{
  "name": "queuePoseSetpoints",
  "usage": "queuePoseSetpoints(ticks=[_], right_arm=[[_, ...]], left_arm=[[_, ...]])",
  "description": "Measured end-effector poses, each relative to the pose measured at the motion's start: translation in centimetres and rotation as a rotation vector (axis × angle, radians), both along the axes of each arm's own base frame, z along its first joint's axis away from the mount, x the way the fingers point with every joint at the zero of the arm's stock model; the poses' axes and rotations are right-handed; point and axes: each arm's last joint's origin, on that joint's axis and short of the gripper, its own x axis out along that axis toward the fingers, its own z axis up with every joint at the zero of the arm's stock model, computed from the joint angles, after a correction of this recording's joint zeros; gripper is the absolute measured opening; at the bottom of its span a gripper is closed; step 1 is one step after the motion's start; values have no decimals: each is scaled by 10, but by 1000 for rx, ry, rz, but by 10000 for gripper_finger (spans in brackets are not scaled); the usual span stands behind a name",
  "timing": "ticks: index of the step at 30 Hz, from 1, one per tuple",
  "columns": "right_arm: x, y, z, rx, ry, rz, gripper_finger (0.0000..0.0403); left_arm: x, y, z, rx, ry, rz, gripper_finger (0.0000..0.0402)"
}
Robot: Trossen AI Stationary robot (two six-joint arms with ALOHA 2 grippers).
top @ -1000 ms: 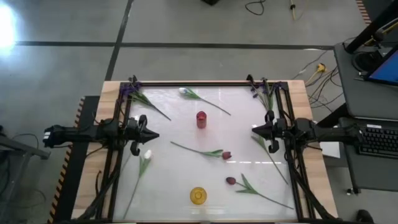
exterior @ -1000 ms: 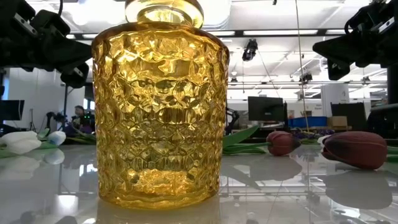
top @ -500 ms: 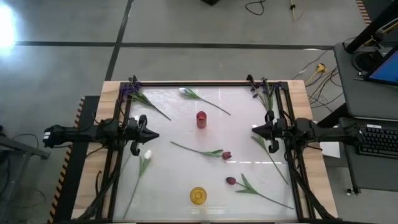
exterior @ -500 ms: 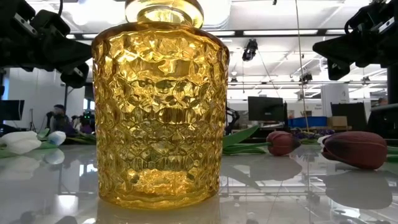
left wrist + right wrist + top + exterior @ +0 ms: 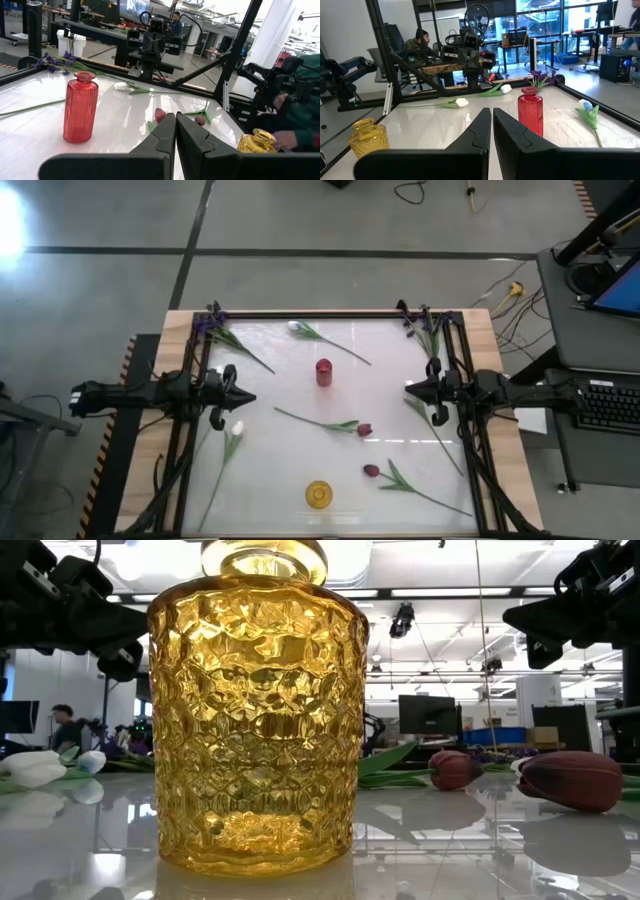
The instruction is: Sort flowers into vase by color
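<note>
Flowers lie scattered flat across the white table [image 5: 390, 380], none of them in a vase. The table, framed in black rails on a wooden base, is the biggest thing in the high view. Next in size are the two dark arms. The left gripper [image 5: 246, 397] hangs over the table's left side with its fingers pressed together and nothing between them. The right gripper [image 5: 410, 389] hangs over the right side, pointing toward the middle, fingers likewise closed on nothing; each wrist view shows its own fingers meeting in a narrow seam.

The yellow glass vase [image 5: 319, 495] stands upright near the front edge; in the low view it fills the middle of the picture [image 5: 262, 720], faceted and amber. The red glass vase [image 5: 324, 372] stands upright toward the back middle, well apart from the yellow one.

Among the flowers, a white tulip [image 5: 236, 430] lies at the left front, stem running toward the front edge. Another white tulip [image 5: 297, 328] lies at the back, just beyond the red vase. A dark red tulip [image 5: 364, 429] lies at the centre, its stem pointing left, and a second dark red tulip [image 5: 371, 471] lies nearer the front, right of the yellow vase. A purple iris [image 5: 205, 326] rests in the back left corner and another purple iris [image 5: 415, 325] in the back right corner.
</note>
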Motion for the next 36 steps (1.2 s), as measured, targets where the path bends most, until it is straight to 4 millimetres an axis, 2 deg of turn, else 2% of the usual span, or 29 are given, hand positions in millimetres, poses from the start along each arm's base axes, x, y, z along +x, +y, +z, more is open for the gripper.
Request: queuePoseSetpoints(ticks=[13, 15, 21, 26, 29, 31, 36], right_arm=[[0, 0, 2, 0, -25, -1, 13], [-1, 0, 11, 7, -113, 1, 13], [-9, 0, 34, 180, -366, 50, 13], [-15, 0, 45, 159, -502, 53, 13], [-13, 0, 44, 133, -480, 44, 13], [-7, 1, 38, 181, -410, 56, 13], [16, 5, 20, 310, -111, 67, 13]], left_arm=[[0, 0, 0, 0, 0, 0, 0], [0, 0, 0, 0, 0, 0, 0], [0, 0, 0, 0, 0, 0, 0], [0, 0, 0, 0, -1, 0, 0], [0, 0, 0, 0, -1, 0, 0], [0, 0, 0, 0, -1, 0, 0], [0, 0, 0, 0, 0, 0, 0]])
